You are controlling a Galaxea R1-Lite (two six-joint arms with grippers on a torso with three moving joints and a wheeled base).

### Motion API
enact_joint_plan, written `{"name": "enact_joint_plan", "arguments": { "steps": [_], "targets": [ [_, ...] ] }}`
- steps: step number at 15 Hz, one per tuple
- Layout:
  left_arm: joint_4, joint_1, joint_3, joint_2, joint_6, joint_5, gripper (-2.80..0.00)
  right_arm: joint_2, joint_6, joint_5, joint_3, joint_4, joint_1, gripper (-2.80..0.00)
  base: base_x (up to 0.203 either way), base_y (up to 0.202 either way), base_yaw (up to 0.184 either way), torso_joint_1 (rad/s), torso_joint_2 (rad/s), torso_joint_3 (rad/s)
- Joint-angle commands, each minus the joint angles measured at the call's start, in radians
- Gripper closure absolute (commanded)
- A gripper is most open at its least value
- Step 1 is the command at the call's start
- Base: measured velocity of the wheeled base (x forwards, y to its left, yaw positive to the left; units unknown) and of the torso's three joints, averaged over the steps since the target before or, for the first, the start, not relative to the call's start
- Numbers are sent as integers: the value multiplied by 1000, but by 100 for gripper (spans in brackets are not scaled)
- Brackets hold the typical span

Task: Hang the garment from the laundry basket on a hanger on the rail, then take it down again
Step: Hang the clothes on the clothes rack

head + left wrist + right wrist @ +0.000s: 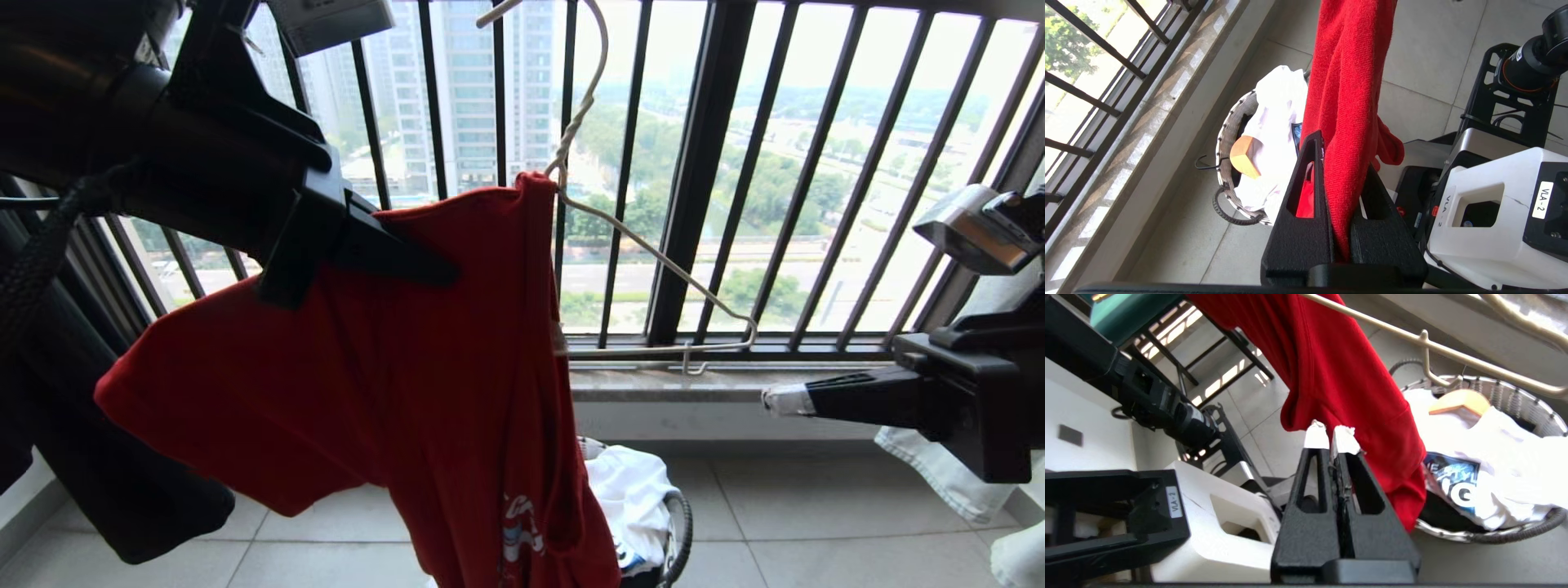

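Two arms raised: left gripper (1345, 228) jaws pinching the garment (392, 367); right gripper (1331, 437) jaws pressed together, empty.

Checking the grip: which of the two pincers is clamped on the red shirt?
The left pincer: red garment is pinched between its fingers. The right pincer is shut on nothing, clear of the cloth.

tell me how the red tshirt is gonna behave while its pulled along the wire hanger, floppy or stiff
Probably floppy: the red T-shirt sags in loose folds below the left gripper, which is shut on a bunched pinch of it. It looks light, since the thin white hanger carrying one shoulder isn't visibly bent. The knit may drag on the wire.
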Motion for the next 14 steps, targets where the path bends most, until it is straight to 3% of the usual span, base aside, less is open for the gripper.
{"name": "enact_joint_plan", "arguments": {
  "steps": [1,2,6,12,14],
  "targets": [
    [-12,0,0,-12,-6,-3,0,26,21,-5,25,-5,96,0,0,0,0,0,0,0],
    [-21,0,-1,-15,-8,-3,0,57,42,-11,24,-21,128,0,0,0,0,0,0,0],
    [-24,0,0,-21,-7,-3,0,142,310,-58,68,-244,212,0,0,0,0,0,0,0],
    [-59,0,1,-25,-19,-3,0,182,339,-142,95,-277,294,0,0,0,0,0,0,0],
    [-62,0,1,-27,-19,-3,0,187,409,-182,95,-298,322,0,0,0,0,0,0,0]
  ]
}}
